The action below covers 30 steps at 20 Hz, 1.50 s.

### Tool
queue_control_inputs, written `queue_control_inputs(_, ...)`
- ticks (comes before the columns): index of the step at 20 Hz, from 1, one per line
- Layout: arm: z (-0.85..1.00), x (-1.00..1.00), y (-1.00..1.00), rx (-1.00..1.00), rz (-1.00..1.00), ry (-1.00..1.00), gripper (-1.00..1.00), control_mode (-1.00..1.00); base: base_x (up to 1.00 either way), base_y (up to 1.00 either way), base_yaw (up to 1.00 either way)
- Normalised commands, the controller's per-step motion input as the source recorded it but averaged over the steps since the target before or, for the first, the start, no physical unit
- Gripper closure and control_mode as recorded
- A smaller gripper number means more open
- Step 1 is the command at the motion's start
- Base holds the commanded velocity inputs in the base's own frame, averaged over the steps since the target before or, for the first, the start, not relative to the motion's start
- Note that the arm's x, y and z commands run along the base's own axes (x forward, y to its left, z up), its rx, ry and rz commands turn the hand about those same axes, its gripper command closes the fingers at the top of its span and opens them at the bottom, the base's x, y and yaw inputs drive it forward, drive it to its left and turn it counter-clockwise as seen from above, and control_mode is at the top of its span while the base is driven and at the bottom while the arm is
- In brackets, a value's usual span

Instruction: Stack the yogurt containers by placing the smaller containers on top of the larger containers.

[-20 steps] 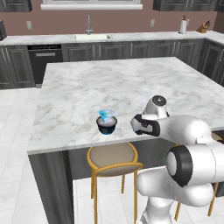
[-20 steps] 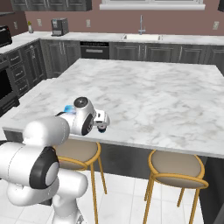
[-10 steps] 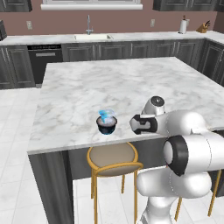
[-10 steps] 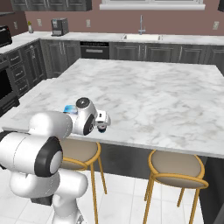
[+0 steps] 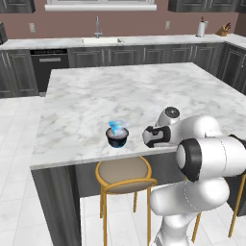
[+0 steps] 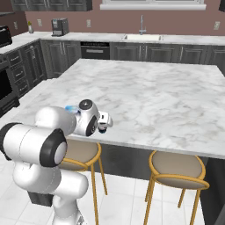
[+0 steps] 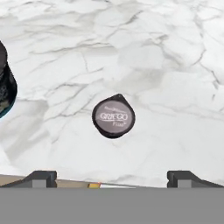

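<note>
Seen from directly above in the hand view: tiny dark cup (image 7: 113, 116), round with one small pointed tab at its upper edge, dark rim around a pale pinkish-grey lid printed with faint lettering, too blurred to read with certainty. Stood upright and alone on the white grey-veined marble tabletop (image 7: 166, 65), a soft shadow just under it. Centred between the two dark fingers (image 7: 41, 178), which stood spread wide at the bottom of that view, well apart from the cup and pinching nothing. Gripper (image 7: 113, 177) poised above the cup, not touching it.

At the left edge of the hand view: part of a larger dark body with a light-blue trim, cut off by the frame, near the tiny cup but clear of it.

From the left base view: wide dark cup (image 5: 116, 138) near the front edge of the tabletop, body tapering downward, with the translucent light-blue cup (image 5: 117, 126) sitting on top of it, glassy and slightly crumpled in look. Hand of the arm just to the right of that stack, over the tabletop's front edge. From the right base view: only a sliver of the light-blue cup visible behind the arm. Below the edge: round-seated stool (image 5: 123, 171) with yellow frame.
</note>
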Motion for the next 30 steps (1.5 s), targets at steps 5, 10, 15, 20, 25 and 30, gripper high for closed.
queue_control_inputs(5,-0.13,0.22,0.0,0.0,0.0,0.0,-1.0,-1.0,0.0,0.0,0.0)
queue_control_inputs(10,-0.14,0.22,0.0,0.0,0.0,0.0,-1.0,-1.0,0.0,0.0,0.0)
queue_control_inputs(15,-0.14,0.2,0.0,0.0,0.0,0.0,-1.0,-1.0,0.0,0.0,0.0)
queue_control_inputs(20,-0.13,0.18,0.0,0.0,0.0,0.0,-1.0,-1.0,0.0,0.0,0.0)
queue_control_inputs(25,-0.13,0.18,0.0,0.0,0.0,0.0,-1.0,-1.0,0.0,0.0,0.0)
queue_control_inputs(30,-0.12,0.16,0.0,0.0,0.0,0.0,-1.0,-1.0,0.0,0.0,0.0)
